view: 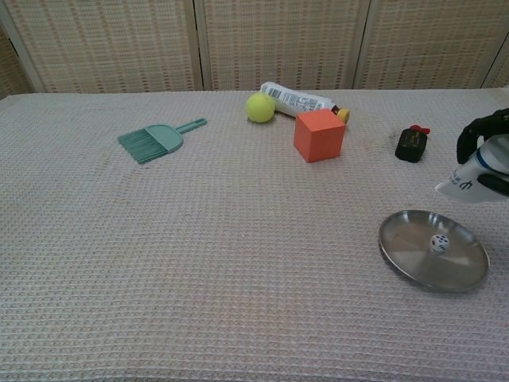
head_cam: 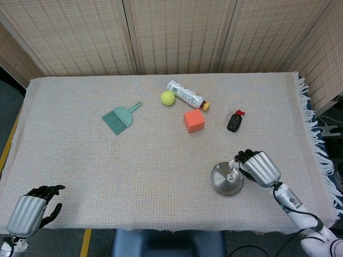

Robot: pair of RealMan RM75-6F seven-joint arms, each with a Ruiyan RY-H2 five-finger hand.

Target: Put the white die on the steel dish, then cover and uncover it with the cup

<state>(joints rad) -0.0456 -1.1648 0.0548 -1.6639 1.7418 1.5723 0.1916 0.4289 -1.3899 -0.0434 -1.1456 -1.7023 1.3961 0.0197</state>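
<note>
- The white die (view: pixel 438 243) is sitting uncovered on the steel dish (view: pixel 413 267), near its middle
- Your right hand (head_cam: pixel 259 167) is clamping the white paper cup (view: pixel 471 180), mouth down, above and to the right of the dish, clear of it
- Your left hand (head_cam: pixel 31 210) is idling at the near table edge, fingers curled in on nothing
- Judging the uncover step as effectively done; only setting the cup down is remaining

Right hand (view: pixel 487 151) and cup (view: pixel 475 177) cut by chest view's right edge; left hand (head_cam: pixel 31 210) cut bottom-left; die (view: pixel 439 243) pips unreadable.
</note>
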